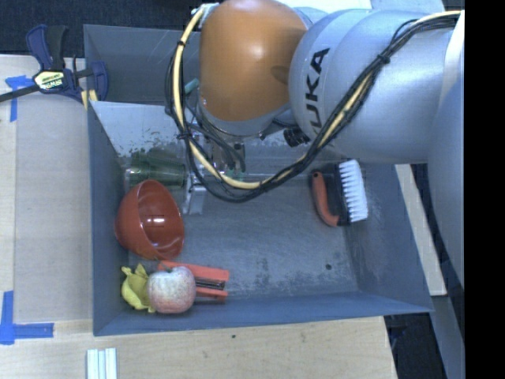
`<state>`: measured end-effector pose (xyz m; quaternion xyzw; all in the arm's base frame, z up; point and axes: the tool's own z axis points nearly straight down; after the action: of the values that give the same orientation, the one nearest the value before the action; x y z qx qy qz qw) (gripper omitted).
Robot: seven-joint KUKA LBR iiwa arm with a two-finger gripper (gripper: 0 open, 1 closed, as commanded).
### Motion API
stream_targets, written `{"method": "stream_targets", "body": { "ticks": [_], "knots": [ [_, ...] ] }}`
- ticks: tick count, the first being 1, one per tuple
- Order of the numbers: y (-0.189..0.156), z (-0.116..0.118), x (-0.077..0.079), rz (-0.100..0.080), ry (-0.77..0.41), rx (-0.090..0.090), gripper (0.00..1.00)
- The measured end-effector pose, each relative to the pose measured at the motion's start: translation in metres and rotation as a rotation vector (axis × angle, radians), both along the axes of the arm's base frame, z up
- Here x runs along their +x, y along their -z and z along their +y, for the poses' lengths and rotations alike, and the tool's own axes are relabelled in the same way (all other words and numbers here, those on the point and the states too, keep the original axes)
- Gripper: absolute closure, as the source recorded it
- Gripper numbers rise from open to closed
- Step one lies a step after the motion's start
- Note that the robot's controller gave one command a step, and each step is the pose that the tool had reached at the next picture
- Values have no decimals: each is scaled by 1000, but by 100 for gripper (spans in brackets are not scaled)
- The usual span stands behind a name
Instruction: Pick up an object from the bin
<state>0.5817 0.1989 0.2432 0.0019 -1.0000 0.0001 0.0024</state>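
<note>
Grey metal makes up the bin [260,243], and most of its loose things sit along the left side. In the front left corner lies a crumpled yellow thing [132,287], touching a pale, red-flushed apple-shaped ball [172,290] just to its right. Behind them, a red bowl [150,221] lies tipped on its side with its hollow turned up and to the right; nothing shows inside it. Further back, against the rear wall, rests a dark green object [158,166] whose kind I cannot make out. An orange-red flat clip-like tool [209,279] pokes out to the right from beside the ball. The gripper [195,194] hangs low just right of the green object and the bowl's upper rim, close to both. Whether it is released or clenched cannot be told, and nothing is seen in its grasp. Above it, the round orange cover [245,54] and a loop of yellow and black cables [237,183] hide the bin's back wall and part of the gripper. Bare floor follows, then a brush [347,192] with white bristles and an orange-red handle near the right wall, well apart from the gripper, under the thick silver arm [379,93].
</note>
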Motion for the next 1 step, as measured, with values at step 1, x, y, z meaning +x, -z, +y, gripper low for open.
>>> {"method": "stream_targets", "body": {
  "ticks": [1],
  "knots": [
    [-6, -2, 1, -8, 4, 2, 0]
  ]
}}
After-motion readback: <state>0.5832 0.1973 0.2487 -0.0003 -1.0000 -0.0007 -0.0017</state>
